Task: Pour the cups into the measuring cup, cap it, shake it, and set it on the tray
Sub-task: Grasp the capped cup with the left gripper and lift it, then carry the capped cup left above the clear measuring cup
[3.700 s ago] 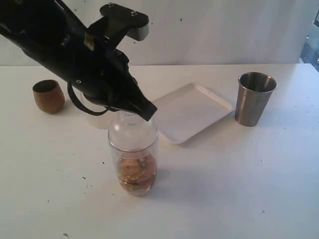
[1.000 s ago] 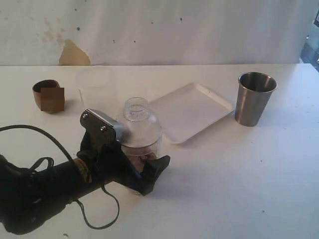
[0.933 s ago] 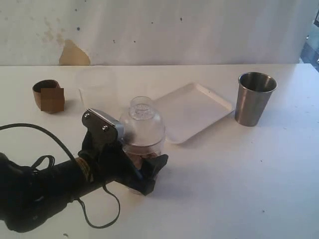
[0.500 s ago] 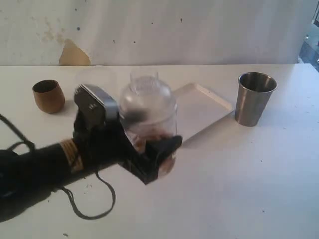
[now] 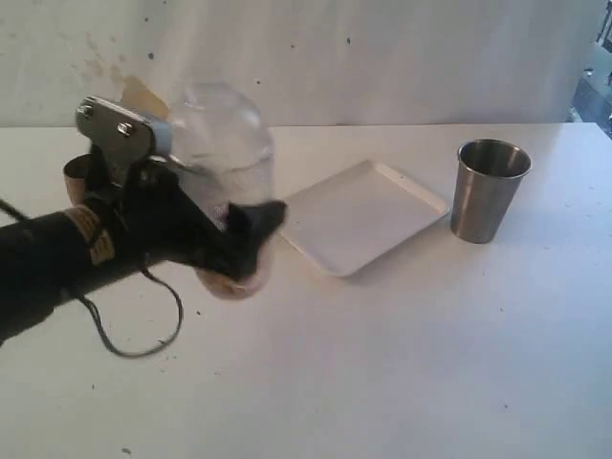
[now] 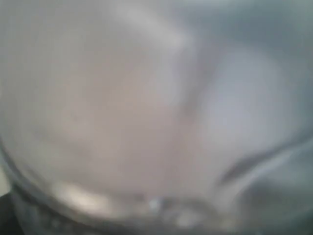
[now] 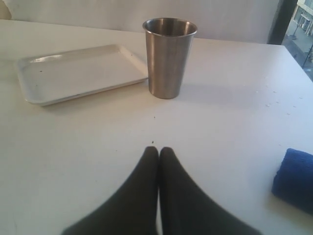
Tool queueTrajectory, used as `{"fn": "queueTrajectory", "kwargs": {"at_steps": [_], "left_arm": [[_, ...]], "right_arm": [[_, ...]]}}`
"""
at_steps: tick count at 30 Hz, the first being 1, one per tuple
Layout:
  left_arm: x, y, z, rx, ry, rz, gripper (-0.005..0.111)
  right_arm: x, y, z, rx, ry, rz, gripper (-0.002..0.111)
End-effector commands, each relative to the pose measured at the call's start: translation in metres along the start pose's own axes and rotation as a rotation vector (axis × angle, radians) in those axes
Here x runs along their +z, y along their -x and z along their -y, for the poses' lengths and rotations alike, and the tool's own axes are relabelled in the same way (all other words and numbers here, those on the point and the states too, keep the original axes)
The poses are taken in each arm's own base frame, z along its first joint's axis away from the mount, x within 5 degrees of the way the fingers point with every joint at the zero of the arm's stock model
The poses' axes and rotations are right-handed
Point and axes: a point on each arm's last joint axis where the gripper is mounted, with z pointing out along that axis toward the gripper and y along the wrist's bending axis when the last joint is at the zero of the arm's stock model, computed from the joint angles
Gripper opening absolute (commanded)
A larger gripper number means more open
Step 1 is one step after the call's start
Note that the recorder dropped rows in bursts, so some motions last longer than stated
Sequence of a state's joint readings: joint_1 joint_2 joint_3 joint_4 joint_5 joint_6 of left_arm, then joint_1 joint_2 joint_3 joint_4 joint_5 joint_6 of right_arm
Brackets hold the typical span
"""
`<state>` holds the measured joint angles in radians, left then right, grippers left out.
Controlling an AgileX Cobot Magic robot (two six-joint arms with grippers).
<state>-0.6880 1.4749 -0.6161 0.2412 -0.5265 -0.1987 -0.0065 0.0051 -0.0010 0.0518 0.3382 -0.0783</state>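
My left gripper is shut on the clear measuring cup, which hangs blurred above the table's left with its dome lid on and brown contents at its base. In the left wrist view the measuring cup fills the whole picture as a blur. Only the rim of the brown wooden cup shows behind that arm. The steel tumbler stands at the right, and the white tray lies in the middle. My right gripper is shut on nothing, low over the table short of the tumbler.
A blue cloth lies at the edge of the right wrist view. A black cable loops under the left arm. A brown stain marks the back wall.
The left arm has lifted the capped measuring cup off the table and swung it up and to the left, now blurred with motion. The right gripper's earlier position is not shown.
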Motion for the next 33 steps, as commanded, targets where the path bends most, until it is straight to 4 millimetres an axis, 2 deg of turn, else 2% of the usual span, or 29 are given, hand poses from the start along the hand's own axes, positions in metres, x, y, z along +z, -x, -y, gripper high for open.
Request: {"fn": "queueTrajectory", "kwargs": {"at_steps": [1,3,4,5,6,7,8,10,11,12,13,14,15,17,18,20,22,25,33], "left_arm": [[-0.002,0.022,-0.028,-0.182,0.215,0.159,0.0],[-0.009,0.03,0.019,0.101,-0.194,0.198,0.0],[-0.002,0.028,0.0,0.016,-0.02,0.183,0.0],[0.001,0.019,-0.038,-0.236,0.26,0.167,0.0],[-0.001,0.021,-0.026,-0.203,0.144,0.171,0.0],[-0.009,0.027,0.017,0.07,-0.212,0.231,0.0],[-0.007,0.025,0.021,0.107,-0.213,0.224,0.0],[0.003,0.014,-0.021,-0.123,0.174,0.148,0.0],[0.002,0.01,-0.035,-0.238,0.274,0.152,0.0],[0.002,0.011,-0.031,-0.238,0.237,0.148,0.0],[-0.001,0.014,-0.009,-0.116,0.051,0.15,0.0],[-0.005,0.017,0.02,0.082,-0.196,0.181,0.0],[-0.004,0.019,0.024,0.064,-0.179,0.195,0.0],[-0.001,0.019,-0.005,-0.113,0.082,0.208,0.0],[-0.003,0.02,-0.01,-0.129,0.121,0.228,0.0],[-0.008,0.027,0.0,-0.002,0.032,0.247,0.0],[-0.011,0.03,0.002,0.019,0.017,0.26,0.0],[-0.014,0.034,-0.012,-0.025,0.122,0.281,0.0],[-0.022,0.036,-0.048,0.021,0.259,0.3,0.0]], "right_arm": [[0.0,0.0,0.0,0.004,-0.004,0.007,0.0],[0.0,0.0,0.0,0.004,-0.004,0.007,0.0],[0.0,0.0,0.0,0.004,-0.004,0.007,0.0],[0.0,0.0,0.0,0.004,-0.004,0.004,0.0],[0.0,0.0,0.0,0.004,-0.004,0.004,0.0],[0.0,0.0,0.0,0.004,-0.004,0.004,0.0],[0.0,0.0,0.0,0.004,-0.004,0.007,0.0],[0.0,0.0,0.0,0.004,-0.004,0.005,0.0],[0.0,0.0,0.0,0.004,-0.004,0.007,0.0],[0.0,0.0,0.0,0.004,-0.004,0.007,0.0],[0.0,0.0,0.0,0.004,-0.004,0.004,0.0],[0.0,0.0,0.0,0.004,-0.004,0.003,0.0],[0.0,0.0,0.0,0.004,-0.004,0.007,0.0],[0.0,0.0,0.0,0.004,-0.004,0.007,0.0],[0.0,0.0,0.0,0.004,-0.004,0.007,0.0],[0.0,0.0,0.0,0.004,-0.004,0.007,0.0],[0.0,0.0,0.0,0.004,-0.004,0.005,0.0],[0.0,0.0,0.0,0.003,-0.002,0.005,0.0],[0.0,0.0,0.0,0.003,-0.002,0.005,0.0]]}}
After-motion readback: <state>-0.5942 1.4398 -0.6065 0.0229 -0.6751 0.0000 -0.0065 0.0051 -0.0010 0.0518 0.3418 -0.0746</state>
